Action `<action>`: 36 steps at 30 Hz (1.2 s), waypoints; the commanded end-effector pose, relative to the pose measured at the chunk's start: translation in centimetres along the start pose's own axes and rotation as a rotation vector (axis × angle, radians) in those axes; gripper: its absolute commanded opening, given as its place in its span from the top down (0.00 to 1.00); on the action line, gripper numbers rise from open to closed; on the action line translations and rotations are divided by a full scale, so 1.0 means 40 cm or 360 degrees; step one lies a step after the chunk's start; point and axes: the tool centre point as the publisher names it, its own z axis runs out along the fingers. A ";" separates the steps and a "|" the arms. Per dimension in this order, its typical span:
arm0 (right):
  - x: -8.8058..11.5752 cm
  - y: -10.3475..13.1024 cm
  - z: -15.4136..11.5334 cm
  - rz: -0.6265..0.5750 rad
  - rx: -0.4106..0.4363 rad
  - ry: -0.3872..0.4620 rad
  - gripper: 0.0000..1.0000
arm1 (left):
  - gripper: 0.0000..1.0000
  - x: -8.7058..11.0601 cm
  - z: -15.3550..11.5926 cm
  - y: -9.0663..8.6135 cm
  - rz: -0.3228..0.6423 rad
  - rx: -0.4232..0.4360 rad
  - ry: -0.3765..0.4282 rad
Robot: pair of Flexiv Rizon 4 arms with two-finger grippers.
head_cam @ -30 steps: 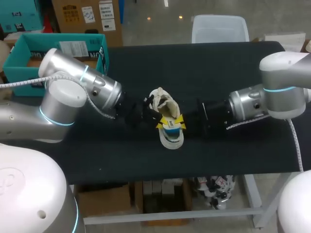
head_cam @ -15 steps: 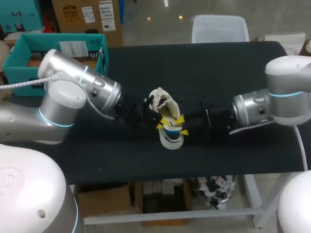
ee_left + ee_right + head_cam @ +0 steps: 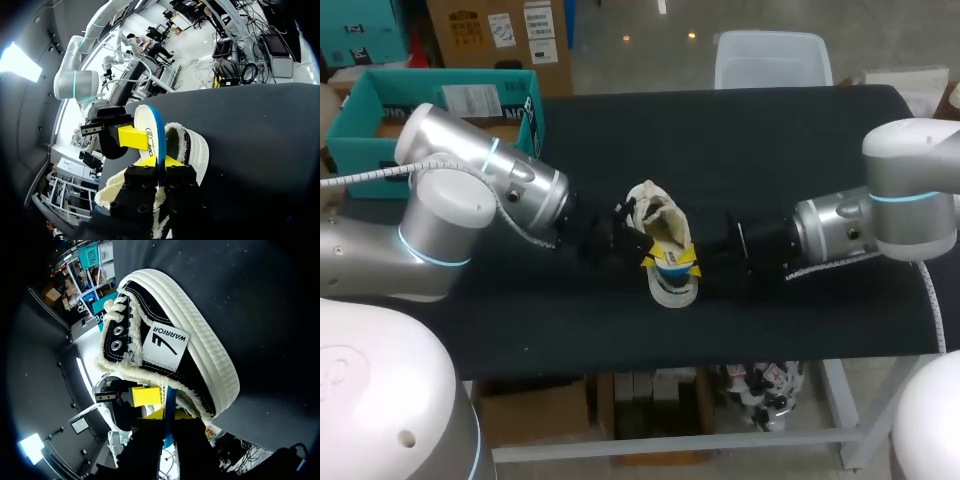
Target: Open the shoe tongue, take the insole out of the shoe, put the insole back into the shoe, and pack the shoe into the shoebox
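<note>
Blue-edged insole (image 3: 146, 119) stands on edge above the shoe (image 3: 200, 365), pinched by left hand (image 3: 160, 162) and right hand (image 3: 167, 412); it has barely moved, so it is probably mid-handover.

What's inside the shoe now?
The white, blue-edged insole sticks out of the black fleece-lined shoe, pinched by left gripper and right gripper; its inner end and the toe are hidden.

Silver-white rounded arms (image 3: 470, 205) (image 3: 880, 215), cyan joint rings (image 3: 492, 152), black wrists (image 3: 760, 248), braided cables (image 3: 360, 173), yellow-tipped claws (image 3: 161, 161) (image 3: 169, 414)
</note>
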 end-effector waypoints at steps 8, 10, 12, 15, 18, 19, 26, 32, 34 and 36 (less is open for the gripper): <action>-0.002 0.018 0.001 -0.0002 0.0018 0.0000 1.00 | 1.00 -0.009 -0.003 -0.064 0.0090 0.0005 -0.0002; -0.002 0.022 0.003 0.0000 0.0017 -0.0010 1.00 | 1.00 -0.009 0.003 -0.058 0.0093 -0.0004 0.0009; -0.001 0.030 0.002 0.0003 0.0015 -0.0012 1.00 | 1.00 -0.008 0.007 -0.046 0.0085 -0.0010 0.0017; -0.001 0.046 0.005 0.0015 0.0007 -0.0023 1.00 | 1.00 -0.005 0.010 -0.028 0.0064 -0.0017 0.0022; 0.002 0.064 0.009 0.0023 0.0015 -0.0024 1.00 | 1.00 -0.005 0.016 -0.003 0.0031 -0.0027 0.0025; 0.004 0.069 0.011 0.0025 0.0018 -0.0026 1.00 | 1.00 -0.005 0.018 0.004 0.0022 -0.0030 0.0027; 0.011 0.092 0.013 0.0039 0.0023 -0.0027 1.00 | 1.00 -0.003 0.021 0.026 -0.0014 -0.0034 0.0027; 0.016 0.059 0.005 0.0017 -0.0007 -0.0031 0.61 | 1.00 -0.003 0.015 0.017 -0.0008 -0.0033 0.0019; 0.017 0.039 -0.001 0.0007 -0.0023 -0.0034 0.33 | 1.00 -0.003 0.013 0.013 -0.0006 -0.0032 0.0016; 0.016 0.019 -0.006 -0.0001 -0.0040 -0.0038 0.35 | 1.00 -0.002 0.012 0.008 -0.0004 -0.0033 0.0013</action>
